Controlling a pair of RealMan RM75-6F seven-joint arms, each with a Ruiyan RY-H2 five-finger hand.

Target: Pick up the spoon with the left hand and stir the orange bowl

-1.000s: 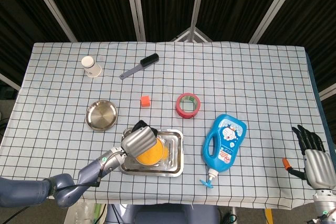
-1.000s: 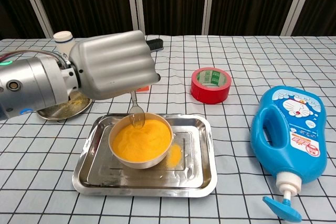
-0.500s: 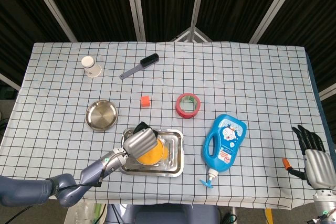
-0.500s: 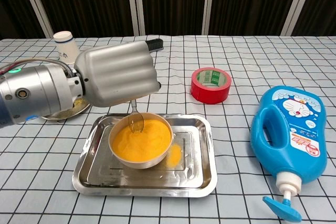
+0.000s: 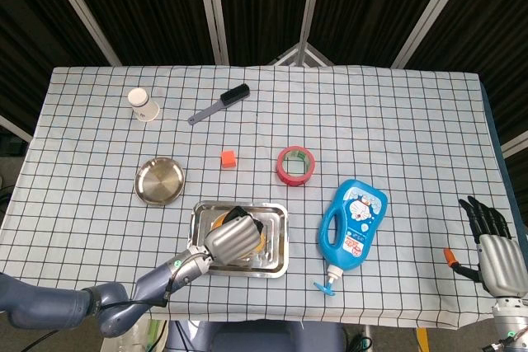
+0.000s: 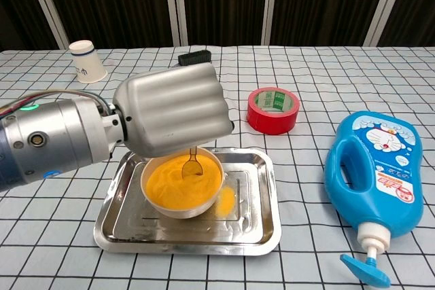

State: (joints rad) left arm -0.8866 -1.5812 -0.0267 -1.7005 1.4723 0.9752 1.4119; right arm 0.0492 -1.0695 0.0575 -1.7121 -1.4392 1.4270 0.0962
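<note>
Dipping now: spoon (image 6: 191, 164) hangs near vertical below your left hand (image 6: 173, 110), tip touching orange fill inside orange bowl (image 6: 181, 183). Bowl sits in steel tray (image 6: 262, 225). Fingers curled closed around handle, hand directly above bowl. Right hand (image 5: 497, 255) well apart at table edge, fingers spread, holding nothing. Stir by circling spoon within rim.

My head camera looks almost straight down from high up, taking in the whole checked table (image 5: 396, 121) with dark panels along the top of the frame. My chest camera sits low at the table's near edge, facing forward and close in. Both views share the steel tray (image 5: 276, 237) (image 6: 262, 222), the red tape roll (image 5: 296, 164) (image 6: 272, 109) and the blue bottle (image 5: 355, 224) (image 6: 374, 174); the chest view crops the table's far corners.
</note>
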